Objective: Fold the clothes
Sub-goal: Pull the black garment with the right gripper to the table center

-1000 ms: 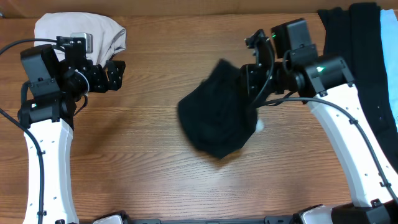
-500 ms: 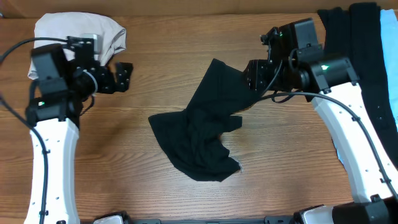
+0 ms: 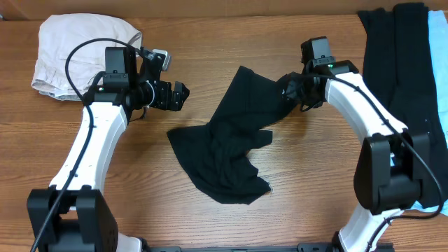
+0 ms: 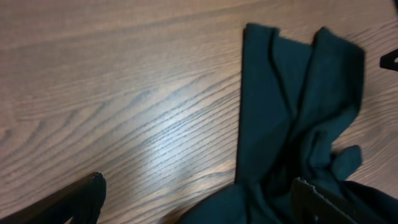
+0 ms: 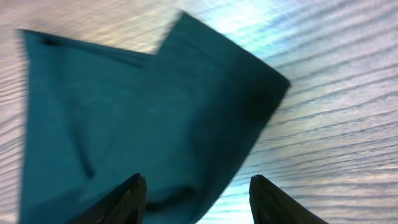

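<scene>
A black garment (image 3: 224, 150) lies crumpled and partly spread on the middle of the wooden table. One long flap reaches up to the right. My right gripper (image 3: 287, 89) hovers at that flap's upper right edge. In the right wrist view its jaws (image 5: 199, 196) stand apart, with the dark cloth (image 5: 137, 106) lying loose beneath them. My left gripper (image 3: 180, 96) is open just left of the garment. The left wrist view shows its fingers (image 4: 87, 193) wide apart over bare wood, with the cloth (image 4: 292, 99) under the right one.
A pale beige garment (image 3: 77, 49) lies bunched at the back left corner. A pile of black clothes (image 3: 399, 70) runs along the right side, with a light-blue piece (image 3: 439, 63) at the far right edge.
The right gripper has opened and the black garment has dropped from a bunched lump to lie spread on the table. The left arm has swung right toward the garment.
</scene>
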`<state>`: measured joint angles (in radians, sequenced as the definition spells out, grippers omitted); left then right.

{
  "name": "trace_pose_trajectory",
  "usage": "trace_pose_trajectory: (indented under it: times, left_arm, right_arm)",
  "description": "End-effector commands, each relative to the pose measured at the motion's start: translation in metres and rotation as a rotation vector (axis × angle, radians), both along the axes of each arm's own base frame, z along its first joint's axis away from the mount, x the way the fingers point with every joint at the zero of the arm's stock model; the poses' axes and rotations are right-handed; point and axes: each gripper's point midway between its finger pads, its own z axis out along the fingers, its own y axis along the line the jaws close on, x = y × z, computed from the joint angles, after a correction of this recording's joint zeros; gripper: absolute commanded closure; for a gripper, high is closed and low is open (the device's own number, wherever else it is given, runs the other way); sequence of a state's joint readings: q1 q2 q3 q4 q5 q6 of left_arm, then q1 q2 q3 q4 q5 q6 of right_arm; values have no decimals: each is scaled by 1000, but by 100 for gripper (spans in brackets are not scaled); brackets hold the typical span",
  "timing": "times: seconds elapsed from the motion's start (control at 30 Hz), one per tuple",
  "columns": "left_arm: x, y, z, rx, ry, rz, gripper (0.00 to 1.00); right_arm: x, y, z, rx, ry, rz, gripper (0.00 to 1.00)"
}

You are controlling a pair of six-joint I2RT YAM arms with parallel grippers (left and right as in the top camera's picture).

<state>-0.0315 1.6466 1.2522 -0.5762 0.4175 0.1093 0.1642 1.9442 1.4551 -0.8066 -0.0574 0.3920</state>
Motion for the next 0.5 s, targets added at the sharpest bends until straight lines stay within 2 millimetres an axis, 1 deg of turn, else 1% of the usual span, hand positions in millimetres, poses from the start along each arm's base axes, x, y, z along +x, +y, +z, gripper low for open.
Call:
trace_pose_trajectory:
  times: [0.0, 0.07, 0.17, 0.23, 0.3, 0.33, 0.4, 0.47]
  left_arm:
    - [5, -1, -8, 19, 7, -17, 4]
    - [5, -1, -9, 20, 9, -17, 4]
    - [6, -1, -8, 20, 6, -17, 4]
    - [6, -1, -8, 20, 5, -17, 4]
    - [6, -1, -8, 20, 6, -17, 4]
    - [6, -1, -8, 20, 5, -17, 4]
    - [7, -1, -8, 21, 0, -19, 5]
    - [8, -1, -7, 21, -6, -19, 6]
  right_arm:
    - [-9, 1, -29, 36, 82, -7, 43]
    - [-13, 6, -42, 57, 115, 1, 43]
    - [-17, 11, -55, 74, 145, 15, 44]
    - [-20, 12, -64, 74, 167, 16, 49]
    - [-20, 12, -67, 71, 172, 18, 63]
    - [-19, 12, -66, 72, 166, 18, 80]
    - [-14, 9, -63, 77, 149, 9, 96]
    - [-10, 5, -54, 80, 137, 0, 96]
